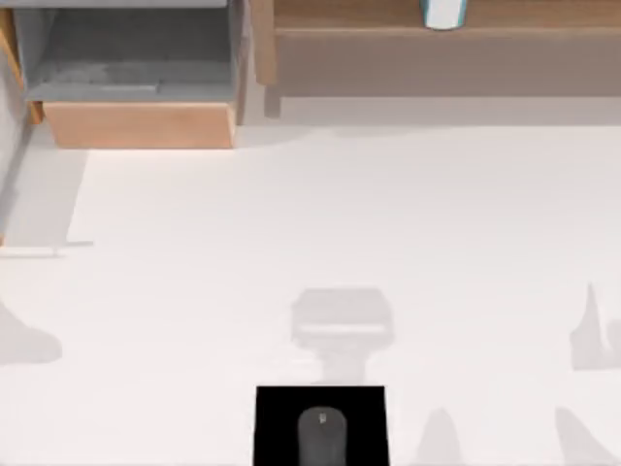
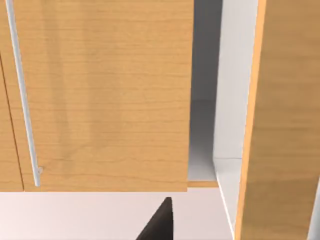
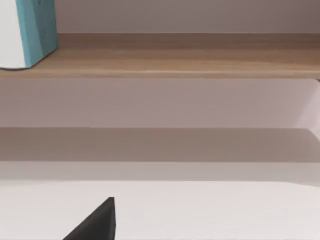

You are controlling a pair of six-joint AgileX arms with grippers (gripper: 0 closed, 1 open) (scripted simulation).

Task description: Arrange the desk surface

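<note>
The desk surface (image 1: 320, 223) is a broad white tabletop. At its near edge is my own black body with its rounded grey part. A dark part of my left gripper (image 2: 159, 224) hangs low over the desk surface (image 2: 75, 215), facing a light-wood cabinet door (image 2: 100, 100) with a slim silver handle (image 2: 22, 100). A dark part of my right gripper (image 3: 97, 222) hovers over the desk surface (image 3: 200, 210), facing the wooden shelf (image 3: 175, 62).
At the back left, a drawer (image 1: 141, 124) stands pulled out, its grey inside showing. A long light-wood shelf (image 1: 437, 63) spans the back right and carries a white and teal box (image 1: 443, 12) (image 3: 35, 30). Arm shadows fall on the tabletop's left and right.
</note>
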